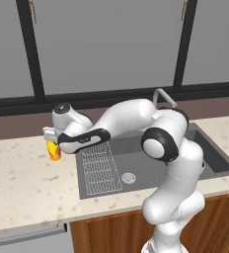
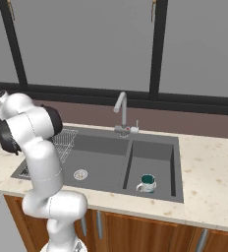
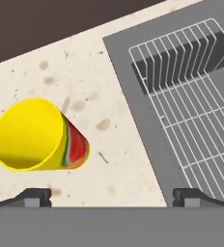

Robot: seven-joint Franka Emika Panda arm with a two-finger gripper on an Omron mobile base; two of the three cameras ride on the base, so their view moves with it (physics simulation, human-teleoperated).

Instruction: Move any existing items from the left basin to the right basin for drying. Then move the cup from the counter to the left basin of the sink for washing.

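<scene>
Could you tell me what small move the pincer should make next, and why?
Probably shift the pincer sideways toward the cup, then lower. In the hand view its open fingertips straddle bare counter, with the cup off-centre near one tip. The mug already sits in the right basin.

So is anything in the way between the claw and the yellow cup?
Nothing visible. In the hand view, only bare counter lies between the open claw and the cup, which sits left of the claw's centre.
</scene>
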